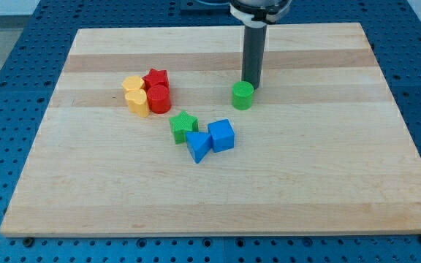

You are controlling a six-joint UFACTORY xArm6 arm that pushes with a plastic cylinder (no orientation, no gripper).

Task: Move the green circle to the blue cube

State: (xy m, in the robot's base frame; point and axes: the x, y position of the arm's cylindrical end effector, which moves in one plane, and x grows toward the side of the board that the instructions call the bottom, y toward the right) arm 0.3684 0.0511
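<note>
The green circle (pixel 243 95), a short green cylinder, stands on the wooden board right of centre. The blue cube (pixel 221 135) lies below and to the left of it, about a block's width away. My tip (pixel 251 83) is at the green circle's upper right edge, touching or almost touching it. The rod rises straight up to the view's top.
A blue triangle (pixel 198 146) touches the blue cube's left side, with a green star (pixel 183 126) just above it. At the left sits a cluster: red star (pixel 156 78), red cylinder (pixel 158 98), yellow heart (pixel 132 85), yellow hexagon (pixel 138 102). The board (pixel 342 183) lies on a blue perforated table.
</note>
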